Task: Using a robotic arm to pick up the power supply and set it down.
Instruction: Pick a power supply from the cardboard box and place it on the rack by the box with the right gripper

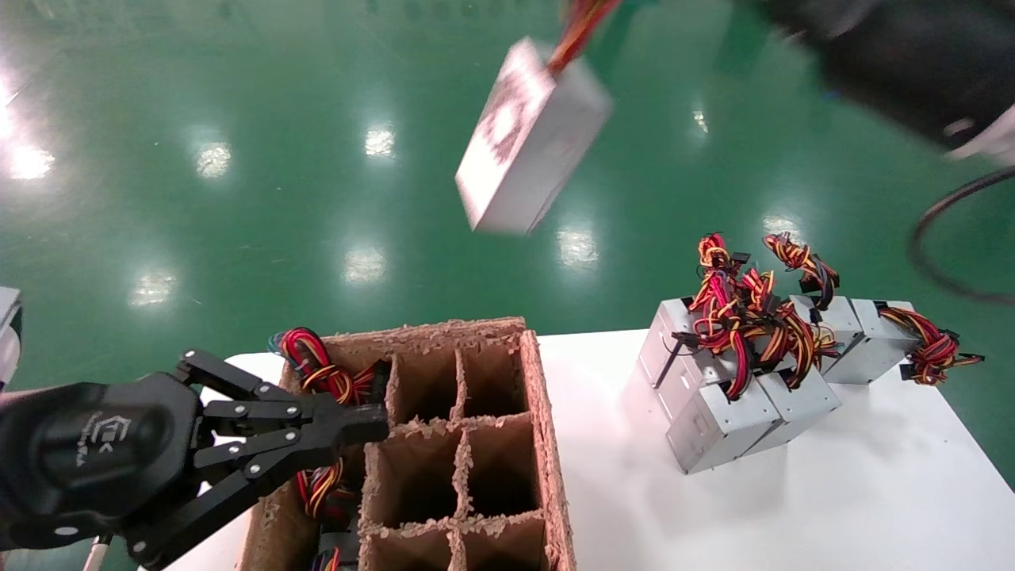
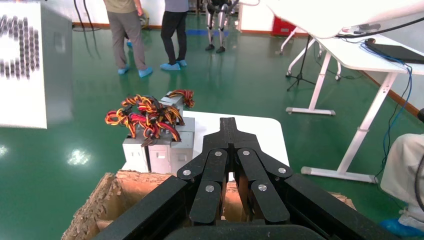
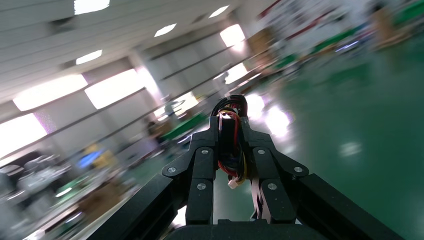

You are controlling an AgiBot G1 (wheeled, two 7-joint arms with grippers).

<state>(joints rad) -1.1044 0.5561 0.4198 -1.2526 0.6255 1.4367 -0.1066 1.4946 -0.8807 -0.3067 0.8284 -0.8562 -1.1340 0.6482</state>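
Observation:
A silver-grey power supply [image 1: 531,135] hangs tilted in the air above the green floor, beyond the table's far edge. It dangles by its red, yellow and orange wires [image 1: 579,28], which run out of the head view's top edge. My right gripper [image 3: 231,125] is shut on that wire bundle; its black hand [image 1: 888,55] shows blurred at the upper right. The left wrist view shows the same box [image 2: 30,65], with a perforated face. My left gripper [image 1: 361,428] [image 2: 229,132] is shut and empty, over the near-left part of the cardboard divider box [image 1: 460,444].
Several more power supplies [image 1: 745,381] [image 2: 155,145] with tangled wires are piled on the white table [image 1: 793,492] at the right. Wires [image 1: 325,381] stick out of the divider box's left cells; its other cells show nothing inside. People [image 2: 125,35] and white desks [image 2: 360,55] stand farther off.

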